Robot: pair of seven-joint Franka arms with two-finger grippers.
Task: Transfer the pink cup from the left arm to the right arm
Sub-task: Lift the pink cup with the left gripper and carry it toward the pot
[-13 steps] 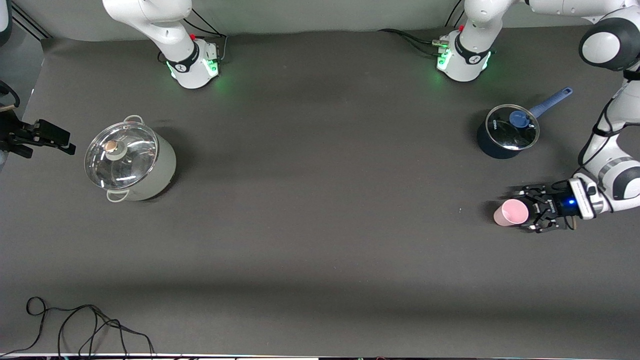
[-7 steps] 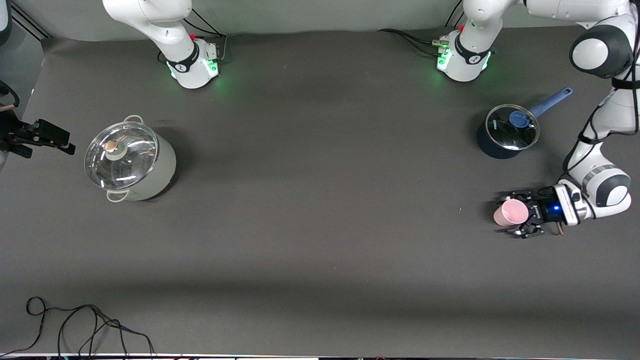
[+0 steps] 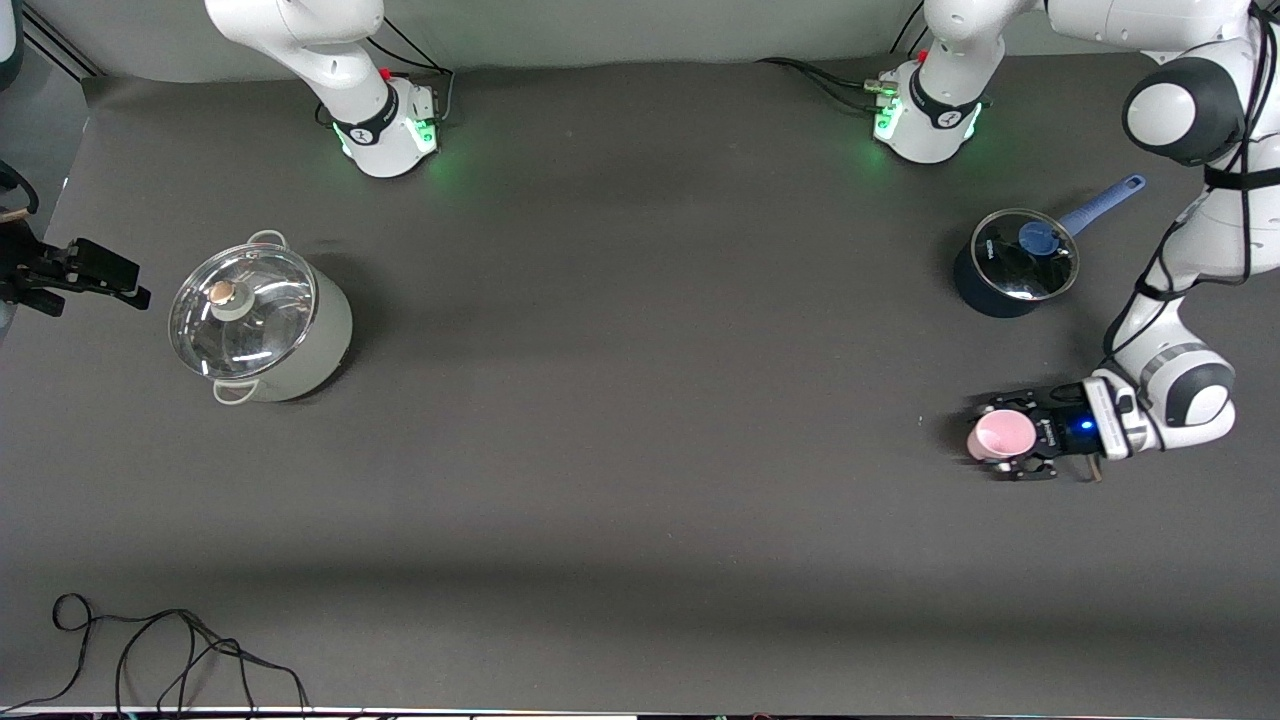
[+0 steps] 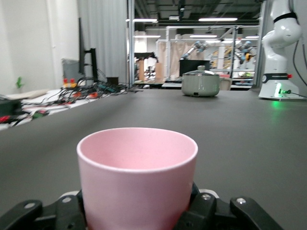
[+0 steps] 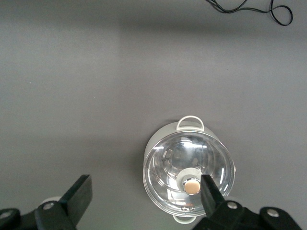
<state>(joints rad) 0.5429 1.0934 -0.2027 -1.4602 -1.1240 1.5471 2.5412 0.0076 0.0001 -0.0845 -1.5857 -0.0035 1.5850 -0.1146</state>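
The left gripper [image 3: 1005, 440], low at the frame's lower right, clamps the upright pale pink cup [image 3: 998, 435]. The right gripper [image 5: 144, 196] waits, fingers spread.

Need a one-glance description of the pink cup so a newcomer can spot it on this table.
Start at the left arm's end of the table, where a small dark blue saucepan with a glass lid stands. Nearer the front camera than that saucepan, the left gripper is closed around the pink cup. It is the only pink thing, handleless, lidless and much smaller than either pot.
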